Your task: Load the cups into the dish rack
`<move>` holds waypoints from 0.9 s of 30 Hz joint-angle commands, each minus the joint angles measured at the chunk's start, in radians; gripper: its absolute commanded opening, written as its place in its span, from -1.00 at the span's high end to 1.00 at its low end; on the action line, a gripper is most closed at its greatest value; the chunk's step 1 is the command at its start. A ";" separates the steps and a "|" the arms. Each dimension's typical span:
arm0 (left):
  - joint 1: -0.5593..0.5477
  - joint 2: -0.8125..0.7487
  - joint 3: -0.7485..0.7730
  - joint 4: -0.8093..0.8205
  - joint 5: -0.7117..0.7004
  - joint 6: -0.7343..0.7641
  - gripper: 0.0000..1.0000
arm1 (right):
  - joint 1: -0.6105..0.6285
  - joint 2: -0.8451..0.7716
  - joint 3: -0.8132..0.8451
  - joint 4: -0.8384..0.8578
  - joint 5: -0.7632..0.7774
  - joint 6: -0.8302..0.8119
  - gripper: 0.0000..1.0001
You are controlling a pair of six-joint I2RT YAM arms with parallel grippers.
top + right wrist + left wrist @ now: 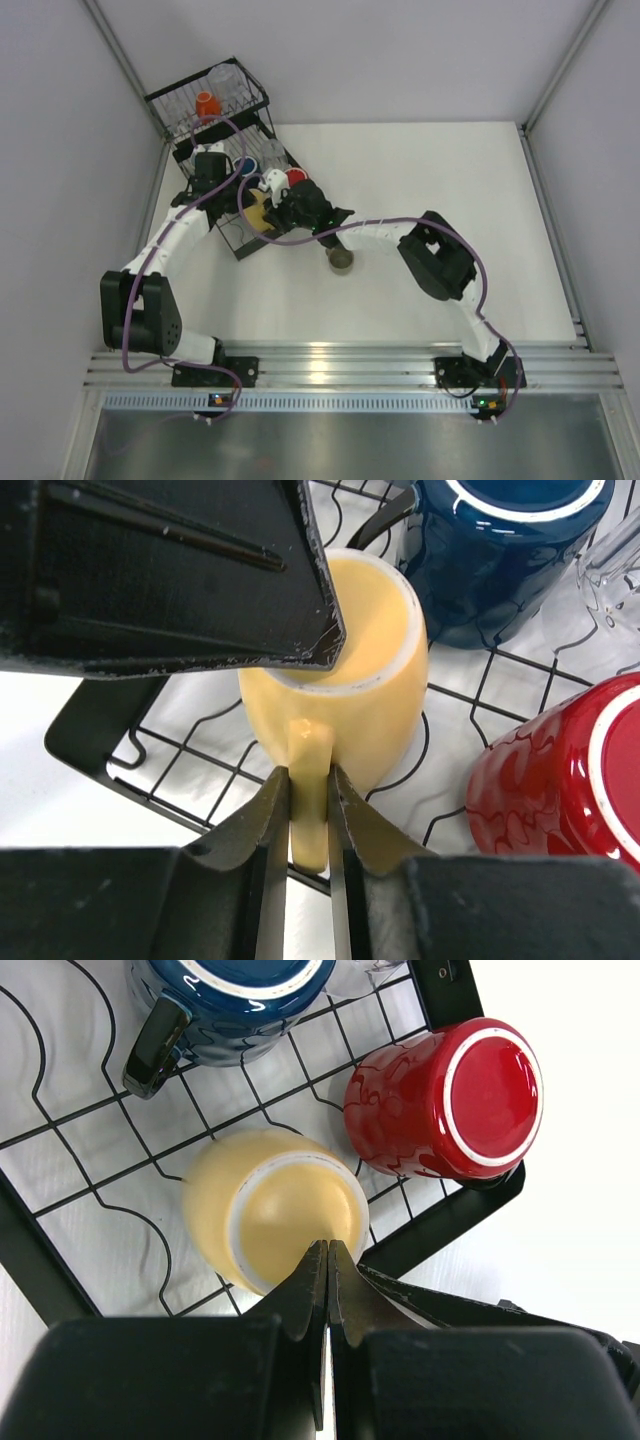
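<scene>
The yellow cup (370,700) rests bottom-up and tilted on the tray part of the black wire dish rack (255,95), near its corner. My right gripper (308,772) is shut on the cup's handle. My left gripper (328,1245) is shut and empty. Its tips sit at the edge of the yellow cup's (270,1210) upturned base, and I cannot tell if they touch. A blue cup (240,1000) and a red cup (450,1100) stand upside down on the tray beside it. An olive-grey mug (341,260) sits on the table under the right arm.
The taller basket part holds an orange-red cup (206,103) and a clear tumbler (225,78). Another clear tumbler (615,560) stands past the blue cup (500,550). The left gripper's fingers (200,580) hang over the yellow cup. The rack's rim (450,1220) runs close below it.
</scene>
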 commanded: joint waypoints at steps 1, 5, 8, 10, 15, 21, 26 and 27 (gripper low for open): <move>0.002 0.009 -0.015 -0.021 0.023 -0.004 1.00 | 0.025 0.005 0.044 0.064 0.025 -0.022 0.97; 0.002 0.018 -0.011 -0.008 0.036 -0.005 1.00 | 0.025 -0.018 0.028 0.076 0.080 -0.067 1.00; 0.000 0.023 -0.004 0.001 0.052 -0.008 1.00 | 0.025 -0.038 0.012 0.087 0.111 -0.097 1.00; 0.000 0.029 0.002 0.010 0.072 -0.007 1.00 | 0.022 -0.044 0.011 0.087 0.118 -0.114 1.00; -0.001 0.034 0.014 0.036 0.121 0.009 1.00 | 0.010 -0.061 -0.014 0.092 0.123 -0.130 1.00; -0.003 0.035 0.022 0.048 0.130 -0.001 1.00 | -0.001 -0.092 -0.055 0.119 0.132 -0.146 1.00; -0.003 0.037 0.026 0.047 0.136 -0.001 1.00 | -0.004 -0.110 -0.068 0.134 0.126 -0.168 1.00; -0.003 0.031 0.023 0.048 0.133 -0.002 1.00 | -0.004 -0.112 -0.068 0.136 0.121 -0.169 1.00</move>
